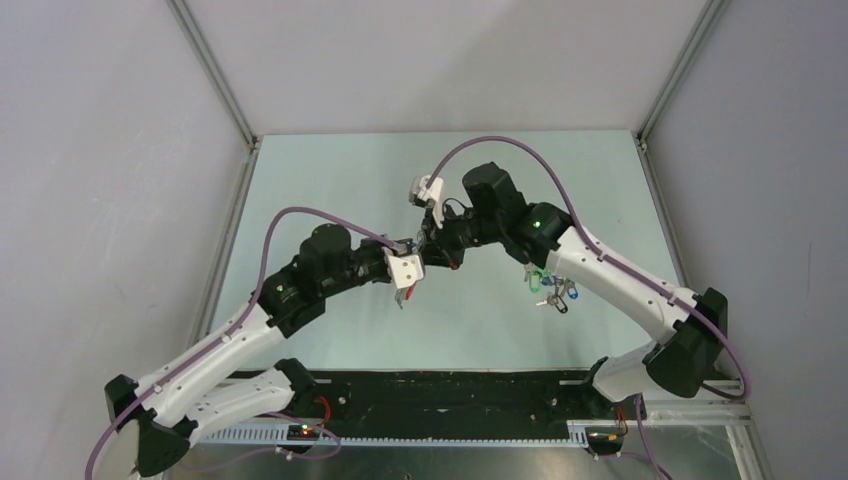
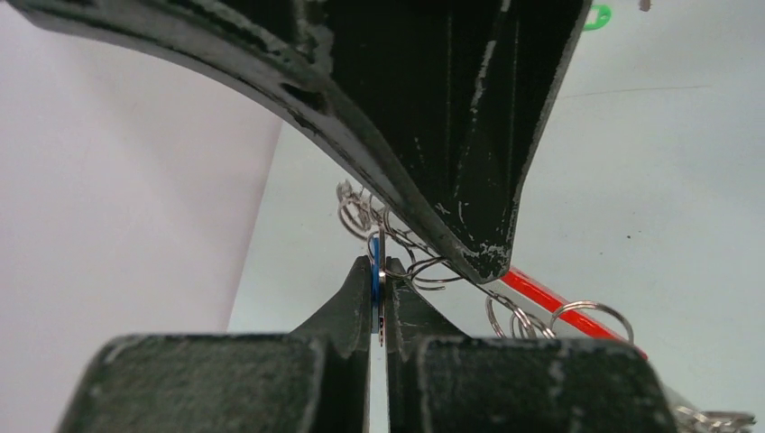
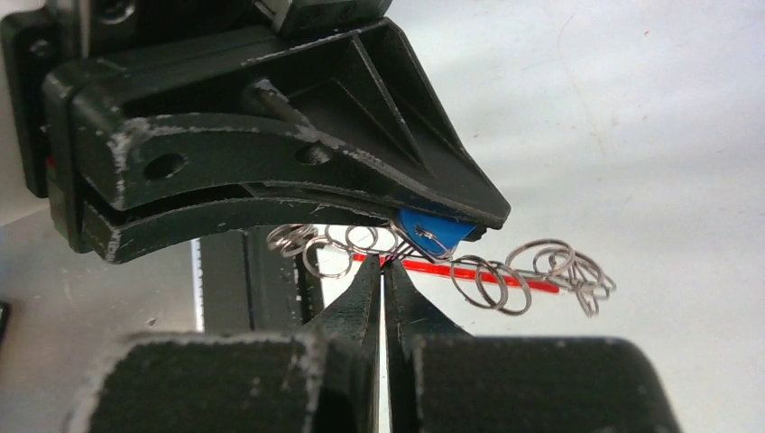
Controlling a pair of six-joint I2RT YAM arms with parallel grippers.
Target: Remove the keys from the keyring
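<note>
My left gripper (image 1: 420, 266) (image 2: 380, 275) is shut on the blue-headed key (image 2: 373, 271), which also shows in the right wrist view (image 3: 431, 232). My right gripper (image 1: 434, 254) (image 3: 383, 266) meets it tip to tip above the table and is shut beside the keyring's red band (image 3: 505, 280) (image 2: 541, 294), among several small wire rings (image 3: 492, 281). The keyring's red part hangs below the grippers (image 1: 410, 292). A loose cluster of keys (image 1: 550, 290) with green and blue heads lies on the table under the right forearm.
The pale green table (image 1: 330, 190) is walled by grey panels at left, back and right. A black strip (image 1: 450, 390) runs along the near edge between the arm bases. Purple cables arch over both arms.
</note>
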